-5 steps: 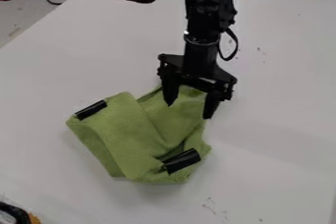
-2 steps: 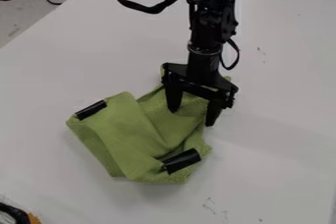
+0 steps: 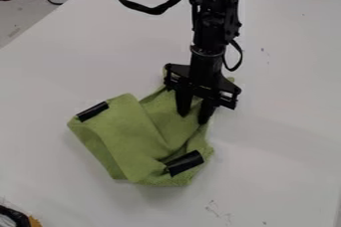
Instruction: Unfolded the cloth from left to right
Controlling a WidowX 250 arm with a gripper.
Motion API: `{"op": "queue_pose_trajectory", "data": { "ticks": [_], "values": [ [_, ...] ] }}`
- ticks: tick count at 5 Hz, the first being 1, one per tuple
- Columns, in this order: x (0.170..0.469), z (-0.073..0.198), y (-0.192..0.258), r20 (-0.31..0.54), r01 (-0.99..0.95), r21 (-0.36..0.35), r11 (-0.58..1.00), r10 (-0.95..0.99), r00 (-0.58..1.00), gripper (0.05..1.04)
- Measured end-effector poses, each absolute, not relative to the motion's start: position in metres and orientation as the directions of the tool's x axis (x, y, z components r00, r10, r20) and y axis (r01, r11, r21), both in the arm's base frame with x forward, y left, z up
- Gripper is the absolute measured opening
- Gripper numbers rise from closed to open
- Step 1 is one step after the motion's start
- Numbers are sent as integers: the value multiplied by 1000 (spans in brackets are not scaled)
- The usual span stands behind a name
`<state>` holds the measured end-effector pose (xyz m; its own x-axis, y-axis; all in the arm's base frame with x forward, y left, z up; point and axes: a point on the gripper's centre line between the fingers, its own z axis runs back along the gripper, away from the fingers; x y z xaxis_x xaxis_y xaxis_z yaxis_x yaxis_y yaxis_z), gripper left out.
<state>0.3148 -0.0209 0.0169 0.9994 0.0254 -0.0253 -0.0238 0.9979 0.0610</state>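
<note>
- The cloth lay folded and rumpled on the counter, its upper right part under the gripper.
- The likeliest trouble, to my eye, was an empty pinch: the fabric lay so flat that the fingers might have slid over it.
- Or they might have caught two layers together, since the folds overlapped there, and dragged the whole bundle instead of opening it.
- From where I stood, the fingers were narrowly parted, green showing between them.
- Less than a second earlier they had stood wider; they had since drawn inward, while arm and cloth looked unmoved.
</note>
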Motion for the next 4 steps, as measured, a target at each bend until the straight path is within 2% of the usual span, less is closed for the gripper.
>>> {"op": "queue_pose_trajectory", "data": {
  "ticks": [1,2,3,4],
  "values": [
    [316,20,-21,-31,-25,63,998,27,999,190],
    [317,21,-20,-28,-21,66,998,22,999,71],
    [318,25,-17,-18,-36,80,996,38,999,56],
    [319,47,-8,25,-67,80,995,65,998,56]
  ]
}}
